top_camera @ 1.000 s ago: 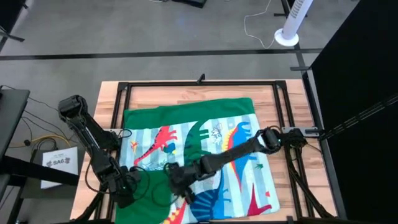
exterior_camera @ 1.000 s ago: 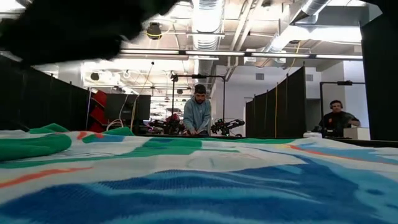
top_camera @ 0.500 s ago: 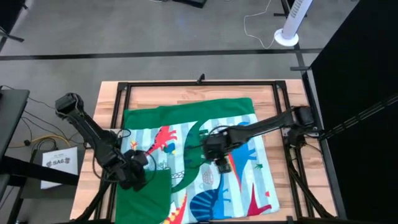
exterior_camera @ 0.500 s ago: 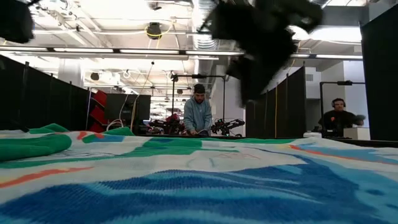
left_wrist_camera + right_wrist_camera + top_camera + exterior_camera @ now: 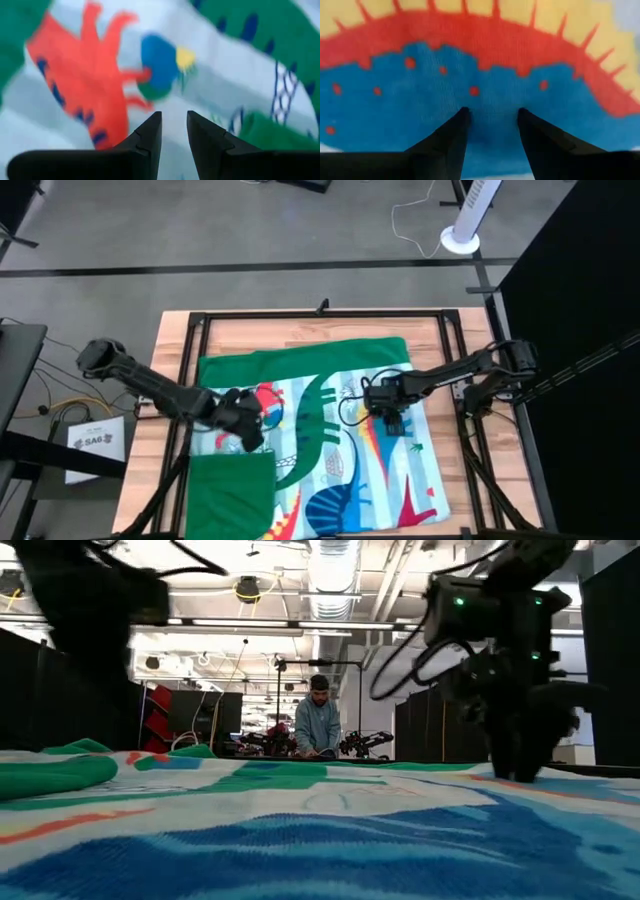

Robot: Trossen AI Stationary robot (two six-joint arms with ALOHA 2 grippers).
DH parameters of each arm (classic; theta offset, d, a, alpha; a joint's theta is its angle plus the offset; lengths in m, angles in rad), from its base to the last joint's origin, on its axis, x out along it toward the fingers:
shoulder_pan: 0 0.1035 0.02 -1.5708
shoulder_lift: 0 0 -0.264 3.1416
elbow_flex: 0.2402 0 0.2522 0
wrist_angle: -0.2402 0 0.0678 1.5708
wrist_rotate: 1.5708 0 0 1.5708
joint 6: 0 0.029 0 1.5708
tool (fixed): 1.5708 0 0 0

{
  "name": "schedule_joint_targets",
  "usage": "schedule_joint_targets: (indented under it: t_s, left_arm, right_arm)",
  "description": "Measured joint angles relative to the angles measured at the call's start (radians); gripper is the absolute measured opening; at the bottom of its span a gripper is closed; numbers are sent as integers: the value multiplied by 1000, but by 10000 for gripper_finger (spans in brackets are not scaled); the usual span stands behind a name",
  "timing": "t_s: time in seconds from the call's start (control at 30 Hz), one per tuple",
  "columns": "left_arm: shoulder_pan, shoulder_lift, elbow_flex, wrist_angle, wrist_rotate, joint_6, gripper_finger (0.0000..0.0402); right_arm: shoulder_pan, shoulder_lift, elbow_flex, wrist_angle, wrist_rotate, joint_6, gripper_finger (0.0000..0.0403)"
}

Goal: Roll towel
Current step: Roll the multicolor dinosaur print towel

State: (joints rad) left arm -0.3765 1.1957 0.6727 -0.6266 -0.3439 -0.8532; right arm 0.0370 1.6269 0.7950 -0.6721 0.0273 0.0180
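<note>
- Since spread flat over most of the bench (image 5: 175, 330), the towel (image 5: 330, 365) looks soft, floppy and light, one near corner folded over green.
- Best pinched at an edge or corner.
- Left tool (image 5: 248, 423) and right tool (image 5: 393, 416) low over the print, fingers slightly apart, holding nothing.

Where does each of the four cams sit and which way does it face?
High: above the table, facing straight down; both arms over the towel, left claw, right claw.
Low: at table-top height, level across the towel into the room; both arms hang in from above.
Left wrist: past its own fingers at a red motif.
Right wrist: past its fingers at blue-and-red print.
Shared: all four show the towel.
</note>
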Motion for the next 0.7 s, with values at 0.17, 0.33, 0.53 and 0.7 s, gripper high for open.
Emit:
schedule_joint_targets:
  t_s: [0.17,0.33,0.53,0.7]
  left_arm:
    - [153,0,0,26,12,95,77]
    - [270,0,0,27,29,160,77]
    - [405,3,0,13,76,202,77]
    - [593,3,0,12,290,223,77]
  right_arm:
    - [-26,-43,-67,-52,-6,37,162]
    - [-70,-121,-90,-110,-10,75,162]
    - [-221,-198,-85,-122,-11,158,162]
    - [-321,-291,-42,-79,-18,92,162]
